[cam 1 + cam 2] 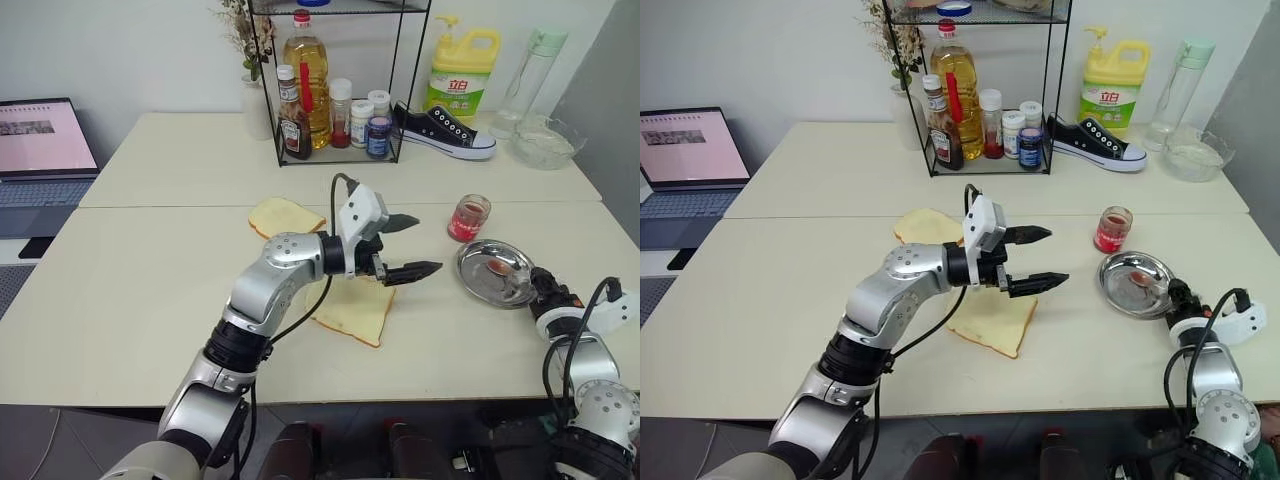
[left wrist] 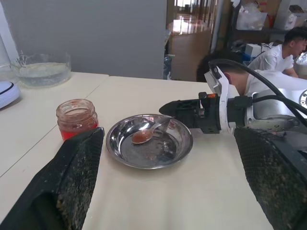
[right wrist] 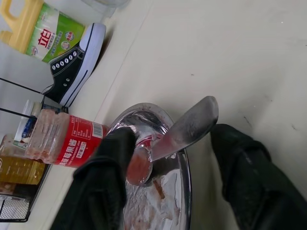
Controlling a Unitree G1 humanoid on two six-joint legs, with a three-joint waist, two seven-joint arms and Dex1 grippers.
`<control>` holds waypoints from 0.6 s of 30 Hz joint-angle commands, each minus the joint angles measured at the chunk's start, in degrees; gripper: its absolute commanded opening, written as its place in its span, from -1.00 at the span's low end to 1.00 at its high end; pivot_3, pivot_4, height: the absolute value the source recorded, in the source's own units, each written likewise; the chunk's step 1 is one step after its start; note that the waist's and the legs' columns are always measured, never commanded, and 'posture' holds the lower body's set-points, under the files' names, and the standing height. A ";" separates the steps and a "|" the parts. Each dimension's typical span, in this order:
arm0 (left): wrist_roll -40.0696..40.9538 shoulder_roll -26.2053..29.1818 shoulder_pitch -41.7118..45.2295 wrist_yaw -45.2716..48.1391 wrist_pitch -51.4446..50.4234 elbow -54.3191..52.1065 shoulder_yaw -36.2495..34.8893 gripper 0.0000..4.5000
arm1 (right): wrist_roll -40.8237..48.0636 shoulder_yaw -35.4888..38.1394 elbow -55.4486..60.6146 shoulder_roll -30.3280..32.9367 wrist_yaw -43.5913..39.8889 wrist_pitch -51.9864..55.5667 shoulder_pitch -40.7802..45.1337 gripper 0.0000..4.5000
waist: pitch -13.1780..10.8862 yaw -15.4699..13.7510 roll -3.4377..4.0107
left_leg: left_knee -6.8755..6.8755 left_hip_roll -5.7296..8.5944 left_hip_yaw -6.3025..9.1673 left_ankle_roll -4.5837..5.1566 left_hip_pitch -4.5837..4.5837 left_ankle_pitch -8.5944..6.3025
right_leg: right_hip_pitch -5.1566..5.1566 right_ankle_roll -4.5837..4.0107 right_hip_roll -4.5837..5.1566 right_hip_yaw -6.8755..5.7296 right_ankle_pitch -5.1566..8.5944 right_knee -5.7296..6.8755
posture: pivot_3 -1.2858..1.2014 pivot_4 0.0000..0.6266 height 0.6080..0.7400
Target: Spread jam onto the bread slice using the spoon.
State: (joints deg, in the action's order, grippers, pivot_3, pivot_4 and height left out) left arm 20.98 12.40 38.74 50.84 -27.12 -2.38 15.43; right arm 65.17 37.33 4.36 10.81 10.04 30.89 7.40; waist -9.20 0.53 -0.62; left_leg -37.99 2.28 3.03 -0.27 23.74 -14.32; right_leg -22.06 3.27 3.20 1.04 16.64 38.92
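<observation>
- Our right pincer sits at the near rim of the dish, its two fingers set on either side of the spoon handle with gaps showing. They are partly spread, and we cannot tell whether they touch it.
- The spoon lies in the dish, its red-stained bowl on the dish floor and its handle slanting up over the rim toward that pincer.
- The jam jar stands on the table just beside the dish, on its far left side.
- Our left pincer hangs above the table with its fingers spread wide and nothing in them, pointing toward the jar and dish.
- The bread slice lies flat on the table under our left wrist, partly hidden by it.
- A smaller slice lies just beyond, apart from the first.
- Farther back stand a wire rack of bottles and a shoe.
</observation>
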 commanded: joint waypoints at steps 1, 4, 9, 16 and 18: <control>0.47 0.24 0.47 0.28 0.06 -2.83 -0.40 1.00 | 0.03 0.71 0.92 0.78 -0.77 -1.44 0.73 -0.46 | 0.00 -0.01 0.00 | 0.00 0.00 0.00 0.00 0.00 0.00 | 0.00 0.00 0.00 -0.01 0.00 0.00 | 0.03 -0.52 1.00; 0.68 0.41 0.23 0.13 -0.25 -3.32 -0.46 1.00 | 0.17 0.88 0.99 0.81 -0.79 -1.79 0.80 -0.93 | 0.00 -0.02 0.00 | 0.00 0.00 0.01 0.00 0.00 0.00 | 0.01 0.00 0.00 -0.01 0.00 0.00 | 0.03 -0.52 1.00; 0.84 0.52 0.00 -0.07 -0.74 -3.95 -0.37 1.00 | 0.39 0.77 1.24 0.97 -1.12 -2.23 0.82 -0.97 | 0.00 -0.07 0.00 | -0.01 0.00 0.00 0.00 -0.01 0.00 | 0.02 0.00 0.01 0.00 0.00 0.00 | 0.03 -0.52 1.00; 0.72 0.60 0.48 0.20 -0.79 -3.56 -0.35 1.00 | 0.36 0.00 2.10 1.02 -1.61 -1.37 -0.28 -0.97 | 0.00 -0.09 0.00 | -0.01 0.00 0.01 0.00 -0.01 0.00 | 0.02 0.00 0.01 -0.01 0.00 0.00 | 0.03 -0.52 1.00; 0.71 0.70 0.60 0.31 -0.74 -3.42 -0.41 1.00 | 0.38 -0.47 2.79 0.69 -1.61 -0.95 -1.33 -0.97 | 0.00 -0.09 0.00 | -0.01 0.00 0.01 0.00 -0.01 0.00 | 0.02 0.00 0.00 -0.01 0.00 0.00 | 0.03 -0.52 1.00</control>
State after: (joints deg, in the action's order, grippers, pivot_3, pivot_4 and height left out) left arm 21.29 13.15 38.51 50.79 -28.30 -4.08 15.43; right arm 65.45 36.85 5.09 11.08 8.40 29.56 7.13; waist -9.20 0.45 -0.62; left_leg -37.99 2.28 3.04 -0.27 23.73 -14.32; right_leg -22.04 3.27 3.21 1.04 16.64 38.92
